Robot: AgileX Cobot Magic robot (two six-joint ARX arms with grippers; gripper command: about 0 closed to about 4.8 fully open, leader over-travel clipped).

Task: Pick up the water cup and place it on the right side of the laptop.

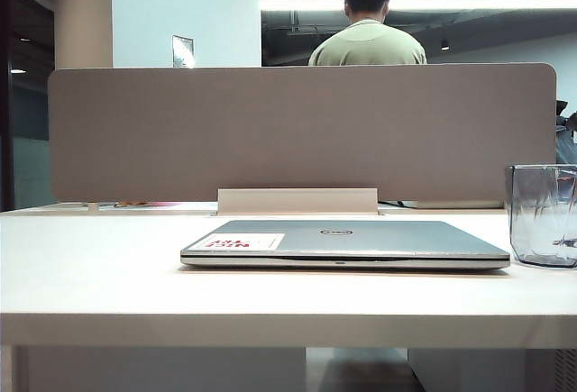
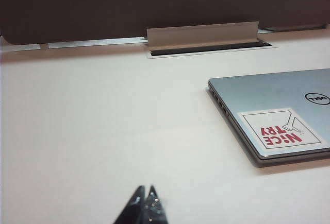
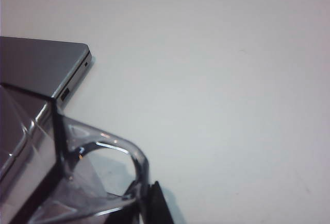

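Note:
The water cup, a clear bluish faceted tumbler, stands upright just past the right end of the closed silver laptop, at the exterior view's right edge. Its base looks level with the tabletop. In the right wrist view my right gripper is shut on the water cup, one finger inside the rim and one outside. The laptop's corner lies close beyond the cup. My left gripper is shut and empty over bare table, left of the laptop with its red-print sticker. Neither arm shows in the exterior view.
A grey partition panel runs along the back of the white table, with a raised cable flap behind the laptop. A person stands beyond the panel. The table's front edge is near the camera.

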